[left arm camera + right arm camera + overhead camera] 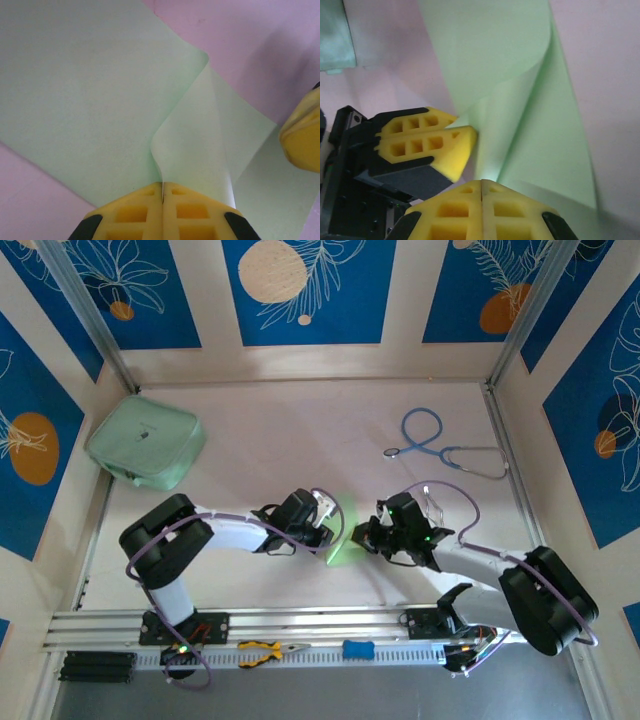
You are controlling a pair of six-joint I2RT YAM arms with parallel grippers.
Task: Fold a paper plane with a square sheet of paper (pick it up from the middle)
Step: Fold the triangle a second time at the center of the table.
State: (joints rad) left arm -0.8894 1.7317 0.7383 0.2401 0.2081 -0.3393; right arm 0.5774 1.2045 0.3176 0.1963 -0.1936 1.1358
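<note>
Currently the paper lies at the centre of the table, between the two arms. Part of it is flat on the surface and part is raised into a curled ridge.

Left gripper: clenched, with the raised fold pinched in the seam between its yellow pads.
Right gripper: likewise clenched, but holding no paper, above the sheet, just beside the left one, from the opposite side.

Handling: the sheet is thin, light green, matt and smooth. It appears very light and limp. Where lifted it bows in a soft curve, and it shows no sharp crease. Expect it to slide on the smooth, pale table, and to wrinkle or tear if the grip pulls hard. A pinch at the middle ridge is judged the correct hold, because the edges lie flat and offer no purchase. The pads are blocks with rectangular pockets and look compliant enough to grip without marking.

The thick mint pouch sits well apart, at the far left.
</note>
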